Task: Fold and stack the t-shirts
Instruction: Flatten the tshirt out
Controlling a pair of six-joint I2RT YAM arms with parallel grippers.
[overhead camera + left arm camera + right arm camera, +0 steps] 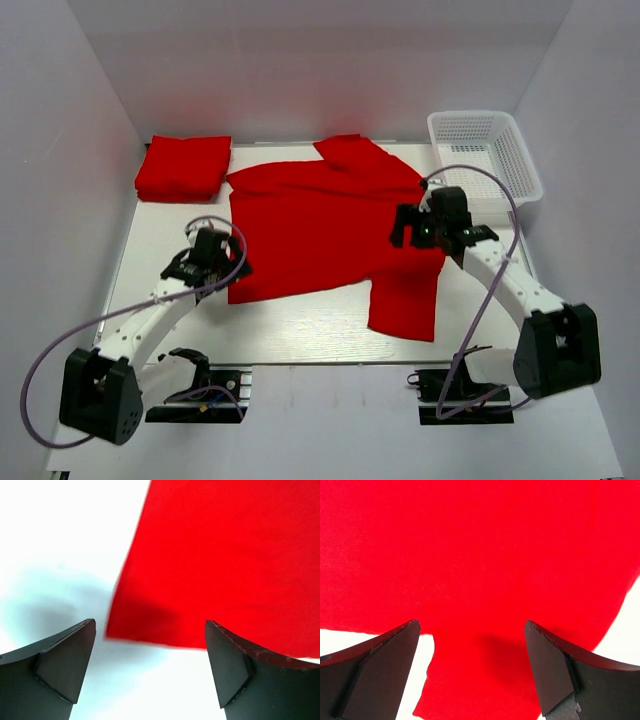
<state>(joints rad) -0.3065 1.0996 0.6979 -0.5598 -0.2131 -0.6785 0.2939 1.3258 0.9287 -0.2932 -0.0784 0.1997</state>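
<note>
A red t-shirt (320,225) lies spread flat on the white table, one sleeve (405,300) hanging toward the near edge and the other (360,155) at the back. A folded red t-shirt (183,167) lies at the back left corner. My left gripper (232,262) is open and empty just off the spread shirt's near left corner (122,627). My right gripper (408,228) is open and empty above the shirt's right side, over the cloth (480,580) near the sleeve.
A white mesh basket (487,150) stands at the back right. White walls enclose the table on the left, right and back. Bare table (300,330) lies between the shirt and the arm bases.
</note>
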